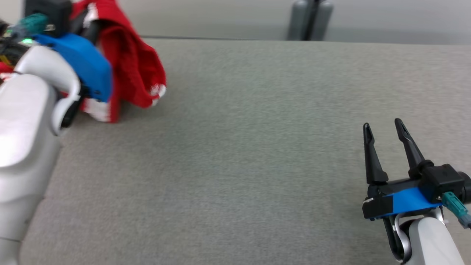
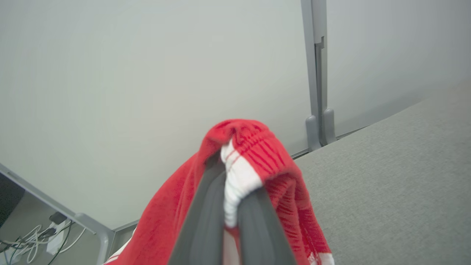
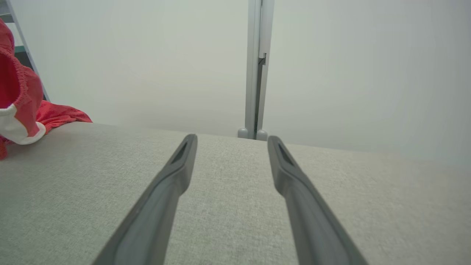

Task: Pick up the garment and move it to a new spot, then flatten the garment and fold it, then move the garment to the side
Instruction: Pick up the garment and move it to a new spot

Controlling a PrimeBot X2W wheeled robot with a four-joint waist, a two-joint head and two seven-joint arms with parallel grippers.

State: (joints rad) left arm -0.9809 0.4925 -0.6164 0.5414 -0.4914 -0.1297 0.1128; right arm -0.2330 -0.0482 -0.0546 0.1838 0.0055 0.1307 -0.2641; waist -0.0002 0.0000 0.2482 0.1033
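The red garment (image 1: 132, 70) with white striped trim hangs bunched at the far left of the grey table (image 1: 257, 154), its lower folds touching the surface. In the left wrist view my left gripper (image 2: 232, 191) is shut on the garment (image 2: 257, 147), which drapes over and hides the fingertips. The blue left wrist (image 1: 81, 62) is beside that gripper's black fingers in the head view. My right gripper (image 1: 382, 129) hovers open over the table's near right, nothing between its fingers (image 3: 176, 173). From the right wrist, the garment (image 3: 18, 95) sits far to the left.
A grey post (image 1: 311, 18) stands behind the table's far edge against a pale partition wall. Cables (image 2: 33, 239) lie on the floor beyond the table's left side. Bare table surface stretches between the two grippers.
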